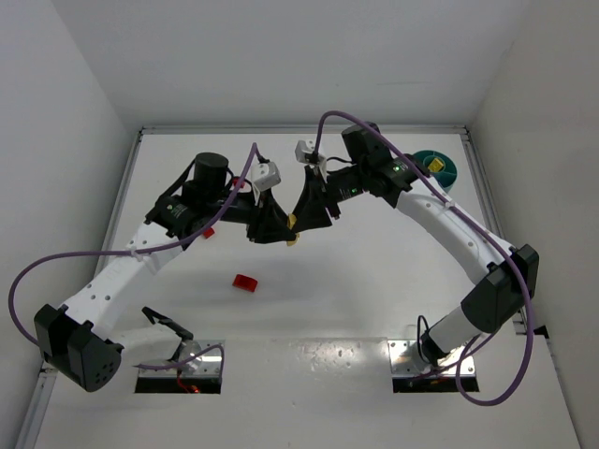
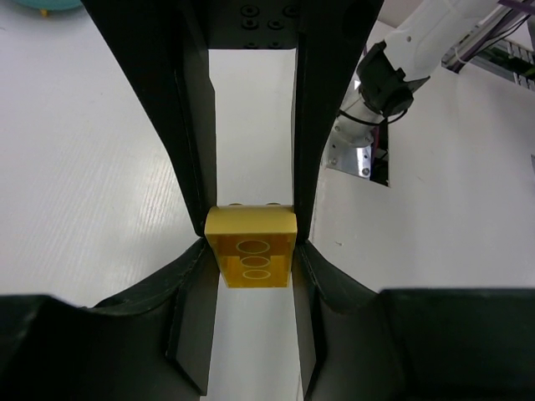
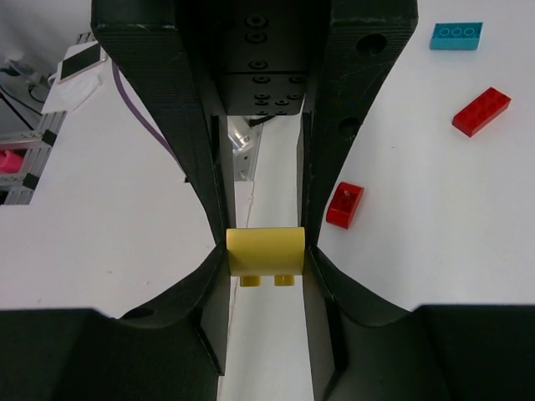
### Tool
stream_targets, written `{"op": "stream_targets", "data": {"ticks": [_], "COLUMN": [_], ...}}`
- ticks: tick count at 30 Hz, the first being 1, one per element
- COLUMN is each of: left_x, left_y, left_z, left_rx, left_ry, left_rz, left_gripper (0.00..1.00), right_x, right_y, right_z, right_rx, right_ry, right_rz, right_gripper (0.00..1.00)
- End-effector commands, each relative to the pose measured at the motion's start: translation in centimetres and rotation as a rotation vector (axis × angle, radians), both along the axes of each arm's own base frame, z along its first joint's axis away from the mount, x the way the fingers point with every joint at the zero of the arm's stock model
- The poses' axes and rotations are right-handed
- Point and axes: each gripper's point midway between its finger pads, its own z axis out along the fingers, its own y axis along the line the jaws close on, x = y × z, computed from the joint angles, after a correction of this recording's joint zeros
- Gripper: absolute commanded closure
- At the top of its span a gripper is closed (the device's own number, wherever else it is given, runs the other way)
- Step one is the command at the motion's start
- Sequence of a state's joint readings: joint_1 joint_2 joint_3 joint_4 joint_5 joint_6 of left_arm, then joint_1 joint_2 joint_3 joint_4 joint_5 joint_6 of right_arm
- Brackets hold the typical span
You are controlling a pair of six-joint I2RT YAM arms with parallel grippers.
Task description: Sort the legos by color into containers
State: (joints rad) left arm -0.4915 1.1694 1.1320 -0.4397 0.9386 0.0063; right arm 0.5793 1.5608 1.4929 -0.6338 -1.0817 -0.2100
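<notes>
1. Left pincer [image 2: 251, 236]: narrowly spread and pinching the yellow lego [image 2: 251, 246] across its short width. Both fingers press flat against its sides. The lego's hollow underside, with three round recesses, faces the left wrist camera.
2. Right pincer [image 3: 266, 251]: closed to the same narrow gap. In its own wrist view, each finger lies against one side of that yellow lego, whose two visible studs point toward the bottom of the picture.
3. The two pincers meet tip to tip over the middle of the counter [image 1: 356, 281]. In each wrist view, the other arm's black fingers come down from the top edge to the lego, so both hold the one piece.
4. Location of the held piece: between the two arms, well apart from the teal tub [image 1: 442, 168]. It is held high above the counter.
5. The teal tub stands at the far right of the counter, behind the right arm. Something yellow shows inside it, but the compartment cannot be made out.
6. Loose pieces on the counter in the right wrist view:
   - A red lego [image 3: 344, 205] lies just beside the left pincer's finger.
   - A second red lego [image 3: 481, 111] lies farther off.
   - A light blue lego [image 3: 456, 35] lies beyond that.
</notes>
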Motion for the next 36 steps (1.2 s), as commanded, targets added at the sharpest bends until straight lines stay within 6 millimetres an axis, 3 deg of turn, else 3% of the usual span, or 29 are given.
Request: {"op": "stream_targets", "data": {"ticks": [1,3,4,6,7,13,15,17,18,19,20,21,27,31,32,33,34,36], "left_x": [-0.8,-0.3,0.3,0.8,1.0,3.2,5.4,6.7,7.3,7.7,8.6,8.9,10.8,10.7,10.7,10.7,11.1,11.2], "left_y": [-0.3,-0.2,0.0,0.4,0.7,4.4,6.8,9.3,9.7,10.6,11.6,12.2,13.8,13.2,13.2,13.2,13.4,13.7], "left_z": [1.3,0.8,0.6,-0.5,-0.6,-3.8,-4.6,-5.7,-5.3,-6.3,-6.2,-6.3,-5.0,-5.4,-5.4,-5.4,-5.4,-5.5], "left_rx": [-0.038,-0.022,-0.007,0.03,0.043,0.194,0.275,0.377,0.395,0.441,0.456,0.46,0.385,0.381,0.381,0.381,0.386,0.389], "left_ry": [-0.042,-0.03,-0.024,-0.005,-0.016,0.026,0.041,0.069,0.059,0.095,0.087,0.094,0.057,0.053,0.053,0.053,0.063,0.069], "left_rz": [-0.033,-0.002,0.042,0.087,0.106,0.328,0.501,0.622,0.655,0.683,0.721,0.753,0.858,0.812,0.812,0.812,0.841,0.866], "left_gripper": [0.64,0.51,0.34,0.17,0.01,0.0,0.0,0.0,0.0,0.0,0.0,0.0,0.0,0.0,0.0,0.0,0.0,0.0], "right_x": [0.0,0.2,0.8,1.4,1.7,3.8,5.7,7.9,8.9,10.0,11.5,12.2,18.4,20.8,22.2,22.6,23.9,24.8], "right_y": [0.4,0.4,-0.1,-0.3,-1.0,-4.6,-6.6,-9.7,-10.8,-12.0,-14.4,-15.7,-25.1,-28.3,-29.8,-29.8,-31.5,-33.1], "right_z": [2.1,1.9,2.0,1.9,1.9,-0.1,-1.3,-2.7,-3.0,-3.1,-3.3,-3.7,-3.2,-3.7,-4.2,-5.6,-4.6,-5.5], "right_rx": [0.046,0.038,0.035,0.021,0.006,-0.103,-0.179,-0.281,-0.301,-0.32,-0.344,-0.357,-0.398,-0.426,-0.454,-0.473,-0.479,-0.522], "right_ry": [-0.09,-0.095,-0.085,-0.05,-0.045,-0.088,-0.107,-0.104,-0.102,-0.093,-0.078,-0.035,-0.108,-0.162,-0.149,-0.12,-0.108,-0.033], "right_rz": [0.019,0.008,-0.016,-0.056,-0.082,-0.236,-0.343,-0.482,-0.534,-0.588,-0.683,-0.743,-1.129,-1.189,-1.239,-1.232,-1.304,-1.355], "right_gripper": [0.85,0.92,0.94,0.98,0.98,1.0,1.0,1.0,1.0,1.0,1.0,1.0,1.0,1.0,1.0,1.0,1.0,1.0]}}
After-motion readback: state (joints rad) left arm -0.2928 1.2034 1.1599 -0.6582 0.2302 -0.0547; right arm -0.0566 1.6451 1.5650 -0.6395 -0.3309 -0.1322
